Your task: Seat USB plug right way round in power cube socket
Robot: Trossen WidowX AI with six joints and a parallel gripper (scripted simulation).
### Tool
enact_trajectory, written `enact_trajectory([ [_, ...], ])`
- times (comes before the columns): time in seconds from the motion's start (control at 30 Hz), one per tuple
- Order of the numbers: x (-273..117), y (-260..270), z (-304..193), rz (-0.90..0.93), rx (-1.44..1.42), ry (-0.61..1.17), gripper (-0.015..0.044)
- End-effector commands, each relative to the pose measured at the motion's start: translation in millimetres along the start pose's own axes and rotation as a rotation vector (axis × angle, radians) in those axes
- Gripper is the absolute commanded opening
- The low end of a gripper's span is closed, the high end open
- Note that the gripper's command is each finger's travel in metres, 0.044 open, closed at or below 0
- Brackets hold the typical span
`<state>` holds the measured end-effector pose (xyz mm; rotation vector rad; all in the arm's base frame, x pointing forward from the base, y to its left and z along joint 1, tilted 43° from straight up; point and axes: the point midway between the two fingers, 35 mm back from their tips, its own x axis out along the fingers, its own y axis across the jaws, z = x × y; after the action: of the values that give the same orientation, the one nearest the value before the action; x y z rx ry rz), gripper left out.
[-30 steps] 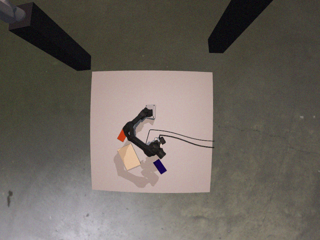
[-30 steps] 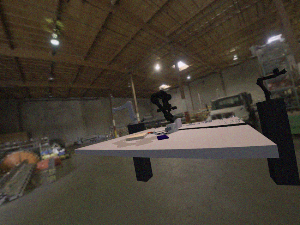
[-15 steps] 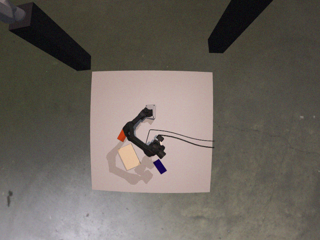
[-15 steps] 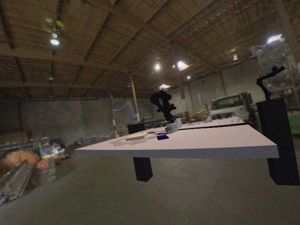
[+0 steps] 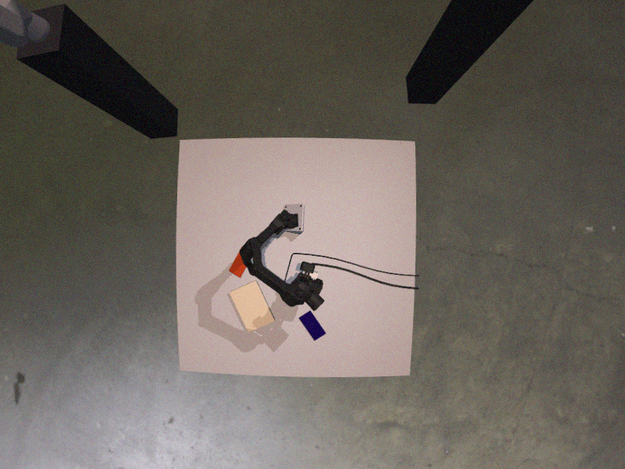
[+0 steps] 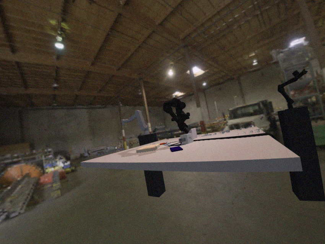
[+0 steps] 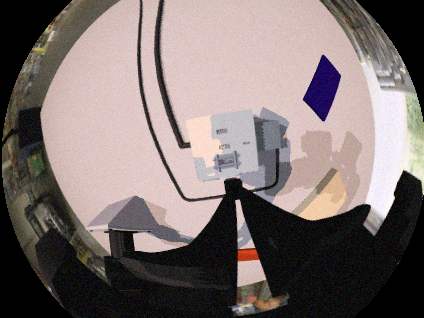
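Note:
The pale power cube [image 5: 314,275] [image 6: 187,138] [image 7: 240,126] stands on the table [image 5: 363,176] [image 6: 236,149], partly under the arm in the top view. Its top socket shows in the wrist view as a grey, raised frame [image 7: 216,162] just beyond my fingertips. My gripper [image 7: 236,194] is shut on the small black USB plug [image 7: 233,184], which appears to be outside the socket, over the cube's near edge. The exact gap and which way round the plug faces cannot be told. The arm hides the fingertips in the top view.
A thick cable [image 7: 159,75] and a thin cable [image 7: 140,75] run to the cube; the thin one loops under the fingers to its side. A navy block [image 5: 312,325] [image 7: 322,87], a tan box [image 5: 251,305] [image 6: 147,148] and an orange block [image 5: 237,265] [image 7: 247,254] lie nearby.

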<state>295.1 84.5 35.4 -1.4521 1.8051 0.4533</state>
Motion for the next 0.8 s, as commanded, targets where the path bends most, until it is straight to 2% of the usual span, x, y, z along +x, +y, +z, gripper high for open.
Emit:
enact_trajectory([
  [0.0,0.2,0.2,0.0,0.001,-0.025,-0.001,0.0],
  [0.77,1.4,0.0,0.8,0.0,-0.022,-0.011,0.0],
])
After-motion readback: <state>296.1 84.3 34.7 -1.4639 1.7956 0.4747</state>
